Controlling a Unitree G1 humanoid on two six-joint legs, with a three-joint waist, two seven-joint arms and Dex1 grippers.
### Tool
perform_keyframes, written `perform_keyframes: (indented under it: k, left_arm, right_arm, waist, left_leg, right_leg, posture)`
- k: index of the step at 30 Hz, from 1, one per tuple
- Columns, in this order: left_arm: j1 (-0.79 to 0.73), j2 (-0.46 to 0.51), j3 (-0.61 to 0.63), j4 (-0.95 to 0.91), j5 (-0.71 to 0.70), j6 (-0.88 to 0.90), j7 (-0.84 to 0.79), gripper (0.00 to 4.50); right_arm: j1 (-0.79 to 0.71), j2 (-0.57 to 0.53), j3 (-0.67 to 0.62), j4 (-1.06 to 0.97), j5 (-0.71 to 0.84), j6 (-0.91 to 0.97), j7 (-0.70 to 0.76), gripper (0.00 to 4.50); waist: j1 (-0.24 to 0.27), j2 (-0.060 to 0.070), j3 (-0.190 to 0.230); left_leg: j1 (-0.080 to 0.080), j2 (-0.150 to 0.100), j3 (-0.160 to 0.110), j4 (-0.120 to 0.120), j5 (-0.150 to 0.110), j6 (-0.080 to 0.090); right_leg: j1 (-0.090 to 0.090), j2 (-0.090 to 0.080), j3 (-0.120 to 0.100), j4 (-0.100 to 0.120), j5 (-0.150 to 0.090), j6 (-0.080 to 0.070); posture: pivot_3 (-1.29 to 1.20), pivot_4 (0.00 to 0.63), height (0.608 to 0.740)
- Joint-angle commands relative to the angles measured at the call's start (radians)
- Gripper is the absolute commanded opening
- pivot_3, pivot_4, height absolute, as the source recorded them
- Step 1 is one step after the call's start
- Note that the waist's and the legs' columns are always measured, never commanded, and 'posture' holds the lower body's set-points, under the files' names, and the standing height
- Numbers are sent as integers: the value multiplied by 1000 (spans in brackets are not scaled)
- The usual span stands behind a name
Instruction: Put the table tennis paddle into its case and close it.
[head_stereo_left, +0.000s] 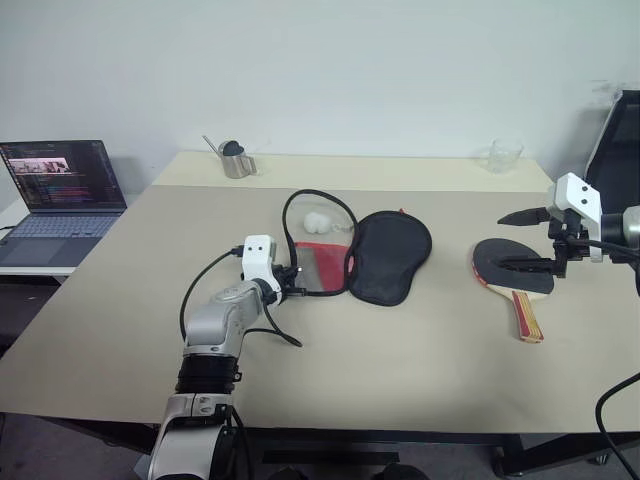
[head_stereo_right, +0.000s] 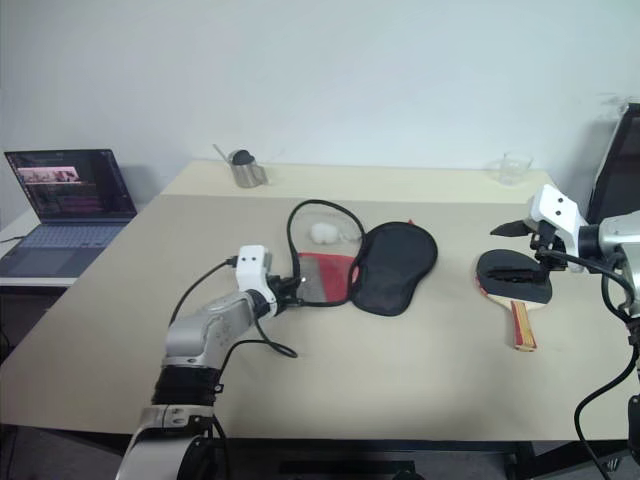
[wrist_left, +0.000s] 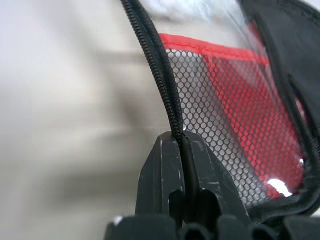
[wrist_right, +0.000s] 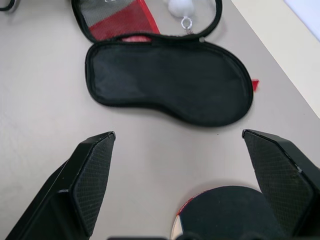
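Beige tabletop (head_stereo_left: 400, 340) carries everything, with an open laptop (head_stereo_left: 62, 190) on a lower surface at the far left. Next, the left gripper (head_stereo_left: 293, 282) is pinched tight on the zip edge of the case (head_stereo_left: 390, 255), which lies open mid-table, mesh pocket and red panel facing up. A metal cup (head_stereo_left: 238, 160) stands behind. Farther right, the table tennis paddle (head_stereo_left: 512, 272) lies flat, and the right gripper (head_stereo_left: 522, 240) hovers over its black face, fingers spread wide, empty.

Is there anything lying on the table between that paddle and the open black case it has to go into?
Nothing visible. Between the table tennis paddle and the case lies bare table. The white ball sits inside the open case, out of the way.
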Motion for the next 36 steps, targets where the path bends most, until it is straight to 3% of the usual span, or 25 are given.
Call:
perform_keyframes:
  k: [1, 7, 21, 35, 36]
  left_arm:
    - [11, 17, 35, -73, -3, -15, 26, 21]
    - [46, 16, 47, -142, -9, 2, 58, 21]
    - [-6, -152, -39, -76, 39, -55, 159, 21]
    - [47, -101, -55, -125, 46, 22, 140, 21]
    - [47, -101, -55, -126, 46, 23, 140, 477]
  right_arm:
    - [-27, -22, -34, -29, 21, -3, 2, 4500]
    - [-41, -14, -25, -16, 17, -10, 6, 4500]
    - [-62, 0, -7, -9, 9, -16, 19, 4500]
    - [-46, 6, -5, -29, 15, 0, 21, 4500]
    - [-47, 7, -4, -29, 15, 0, 22, 4500]
  waist:
    - [0, 0, 0]
    - [1, 0, 0]
    - [3, -1, 1]
    - [2, -1, 1]
    - [2, -1, 1]
  left_leg:
    - [0, 0, 0, 0, 0, 0]
    - [0, 0, 0, 0, 0, 0]
    - [0, -1, 0, 0, 0, 0]
    - [0, -1, 0, 0, 0, 0]
    - [0, -1, 0, 0, 0, 0]
  right_leg:
    - [0, 0, 0, 0, 0, 0]
    - [0, 0, 0, 0, 0, 0]
    - [1, 0, 0, -1, 0, 1]
    - [1, 0, 0, -1, 0, 1]
    - [1, 0, 0, -1, 0, 1]
  posture:
    - [0, 150, 740]
    - [0, 150, 740]
    - [0, 150, 740]
    - [0, 150, 740]
    - [0, 150, 740]
